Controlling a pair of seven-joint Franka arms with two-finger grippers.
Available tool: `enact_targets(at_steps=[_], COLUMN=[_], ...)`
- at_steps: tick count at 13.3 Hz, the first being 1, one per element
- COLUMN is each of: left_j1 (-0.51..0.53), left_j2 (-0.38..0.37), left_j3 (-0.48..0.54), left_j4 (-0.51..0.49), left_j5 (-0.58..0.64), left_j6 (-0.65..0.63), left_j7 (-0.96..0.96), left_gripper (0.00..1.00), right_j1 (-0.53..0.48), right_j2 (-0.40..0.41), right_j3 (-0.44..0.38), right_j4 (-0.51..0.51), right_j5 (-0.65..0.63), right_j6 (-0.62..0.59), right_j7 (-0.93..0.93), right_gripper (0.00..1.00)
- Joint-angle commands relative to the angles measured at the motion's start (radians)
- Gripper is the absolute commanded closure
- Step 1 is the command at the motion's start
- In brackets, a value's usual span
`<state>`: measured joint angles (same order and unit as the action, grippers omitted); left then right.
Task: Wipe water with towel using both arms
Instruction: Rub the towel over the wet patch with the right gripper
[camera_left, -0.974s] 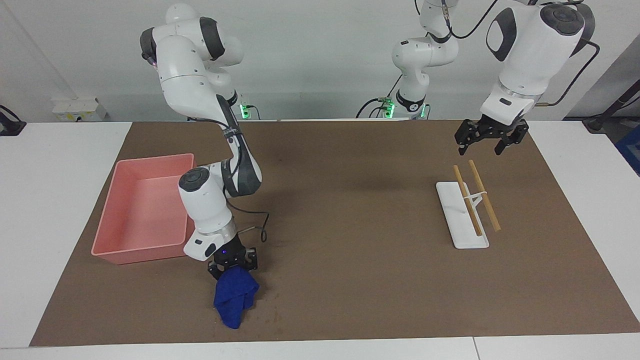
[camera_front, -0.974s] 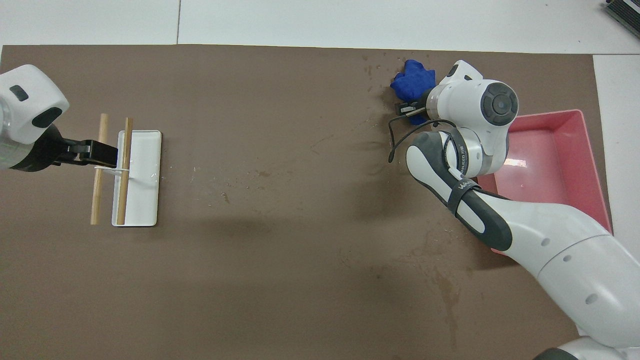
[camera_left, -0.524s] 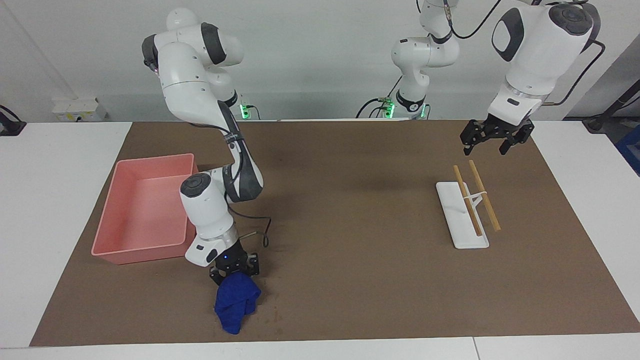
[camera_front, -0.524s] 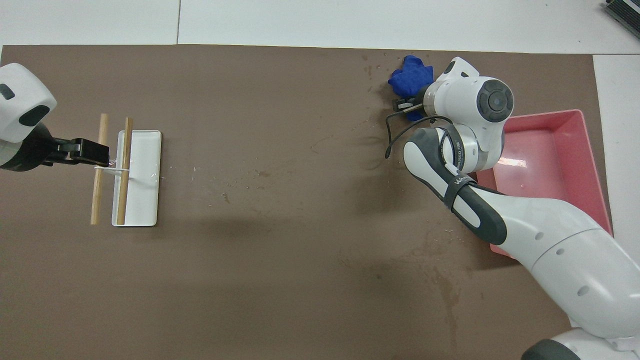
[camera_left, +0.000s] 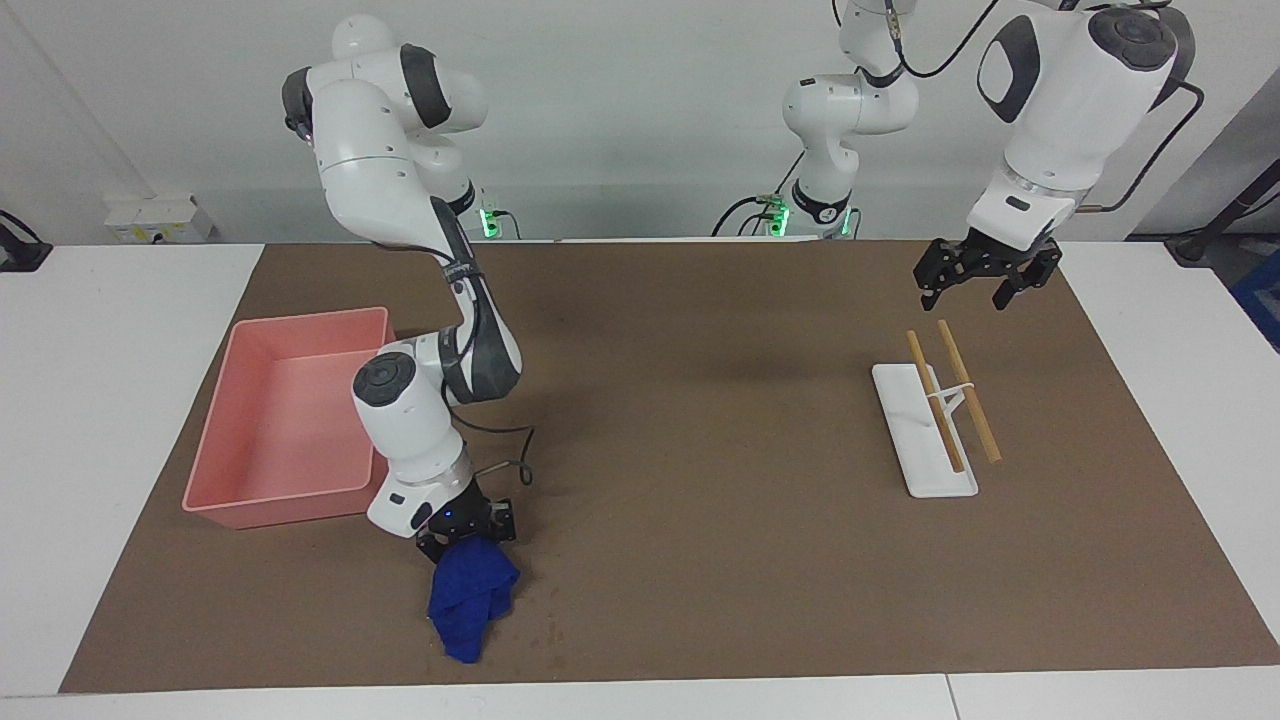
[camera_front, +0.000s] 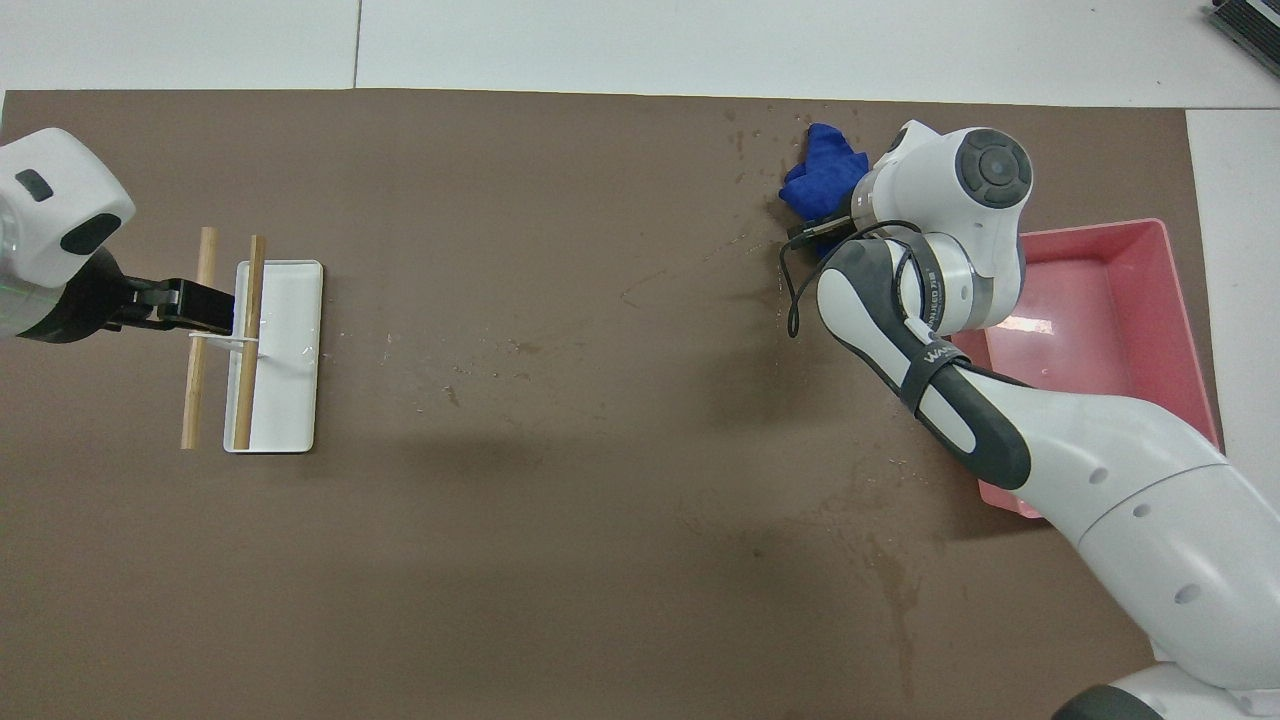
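Note:
A crumpled blue towel lies on the brown mat near the table edge farthest from the robots. My right gripper is shut on its top, low over the mat. In the overhead view the towel shows just past the right wrist, which mostly hides the right gripper. Water shows as small dark specks beside the towel, also in the overhead view. My left gripper hangs open and empty in the air over the middle of the rack, also in the overhead view.
A pink tray stands beside the right arm, toward its end of the table, and shows in the overhead view. A white rack base with two wooden rods stands toward the left arm's end. Darker blotches mark the mat nearer the robots.
The right gripper has shifted the towel slightly away from the robots and back, keeping its hold. The left gripper drew back a little from the rack and returned.

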<state>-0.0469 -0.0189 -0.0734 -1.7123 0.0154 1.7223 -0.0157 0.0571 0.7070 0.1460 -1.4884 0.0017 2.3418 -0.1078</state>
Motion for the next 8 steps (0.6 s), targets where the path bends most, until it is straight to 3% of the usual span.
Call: enact_targets(at_steps=[1, 8], left_j1=[-0.005, 0.007], left_j2=[0.005, 0.002], left_j3=[0.003, 0.000], left_j4=[0.008, 0.032], left_j5=[-0.006, -0.006], left_j6=[-0.013, -0.033], left_j7=[0.006, 0.008], left_gripper=[0.00, 0.00], right_j1=[-0.013, -0.069], right_j2=[-0.029, -0.112], right_j3=[0.009, 0.015], right_j4=[-0.058, -0.056], right_j5=[-0.032, 0.040], right_j6=[-0.157, -0.476], right_j7=[-0.015, -0.079], right_gripper=[1.00, 1.00])
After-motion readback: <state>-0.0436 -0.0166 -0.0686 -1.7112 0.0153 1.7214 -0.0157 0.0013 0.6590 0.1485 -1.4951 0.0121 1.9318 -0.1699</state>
